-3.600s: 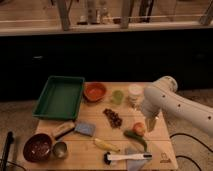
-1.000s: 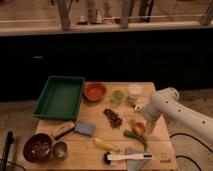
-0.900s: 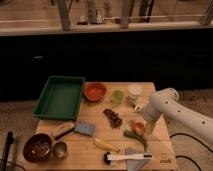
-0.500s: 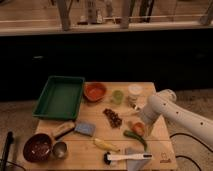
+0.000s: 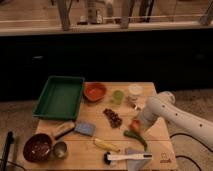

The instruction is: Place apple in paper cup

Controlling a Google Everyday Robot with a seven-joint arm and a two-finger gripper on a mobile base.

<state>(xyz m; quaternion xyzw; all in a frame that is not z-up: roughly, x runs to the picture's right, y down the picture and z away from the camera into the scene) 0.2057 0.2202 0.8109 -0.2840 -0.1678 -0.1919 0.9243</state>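
End effector (image 5: pixel 138 120) was down low at right-centre of the wooden tabletop (image 5: pixel 161 144), on the end of the white arm (image 5: pixel 172 114) that came in from the right. It was right at the apple (image 5: pixel 134 126); whether it was apart, together or clamped could not be told, since the arm hid it. Apple sat on the tabletop, just right of the grape cluster (image 5: pixel 113 117) and just behind a green vegetable (image 5: pixel 136 139). Paper cup (image 5: pixel 135 91) stood upright at the back right, beside the green cup (image 5: pixel 117 96) and apart from the apple. Orange bowl (image 5: pixel 94 91) and green tray (image 5: pixel 59 96) were to the left. Banana (image 5: pixel 106 145), white-handled brush (image 5: pixel 128 157), blue sponge (image 5: pixel 85 129), metal cup (image 5: pixel 60 149) and dark bowl (image 5: pixel 37 146) were along the front.
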